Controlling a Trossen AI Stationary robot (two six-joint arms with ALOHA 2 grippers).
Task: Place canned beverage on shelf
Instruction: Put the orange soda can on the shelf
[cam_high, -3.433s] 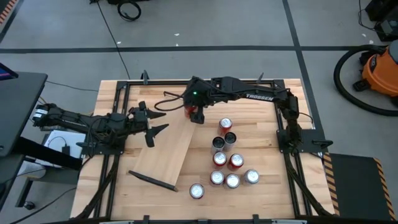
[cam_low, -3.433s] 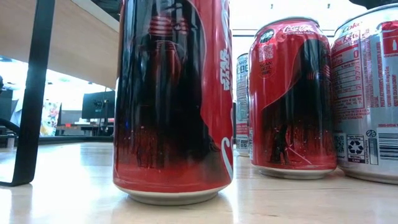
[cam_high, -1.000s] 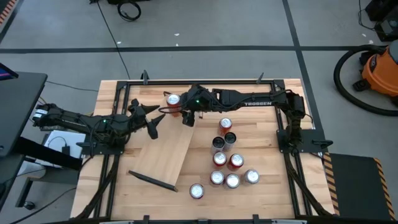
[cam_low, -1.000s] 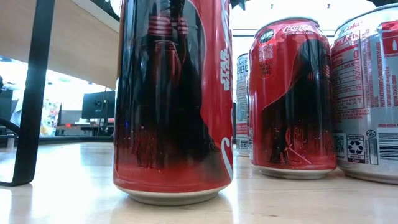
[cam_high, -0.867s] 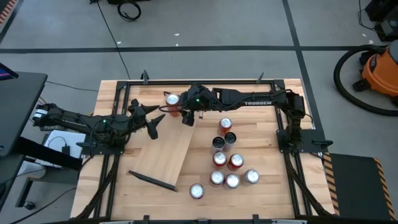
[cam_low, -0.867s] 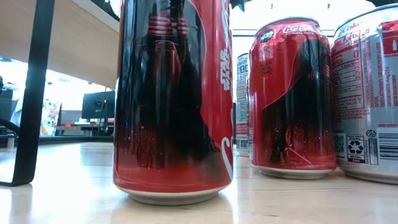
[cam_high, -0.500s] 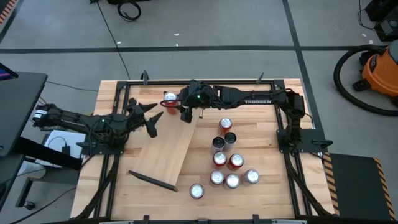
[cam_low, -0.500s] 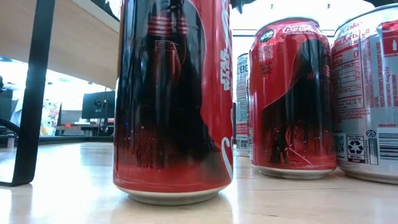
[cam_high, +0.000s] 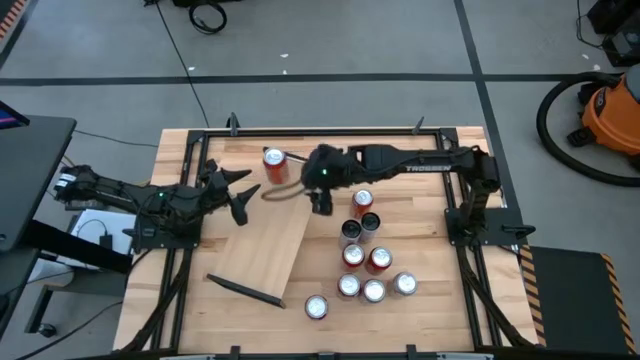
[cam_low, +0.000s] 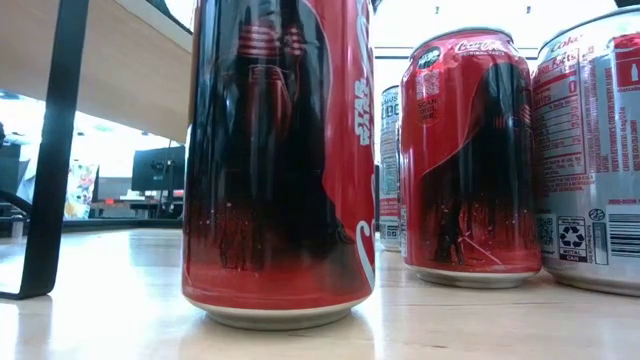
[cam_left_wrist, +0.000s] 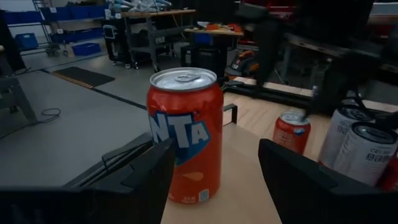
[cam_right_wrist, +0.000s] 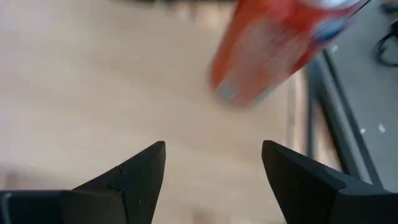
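Observation:
An orange can stands upright on its base at the far end of the shelf, a pale wood plank with a dark bar at its near end. My right gripper hangs open to the right of the can, clear of it. My left gripper is open at the shelf's far left corner and points level at the can, stopping short of it. The low view shows the shelf's underside and one dark leg.
Several red and silver cans stand in a cluster right of the shelf, and one more stands near the front edge. They fill the low view. A black frame runs along the table's rim.
My right gripper has drawn back from the orange can toward the table's near side, tipping as it went. The can has stayed upright where it was.

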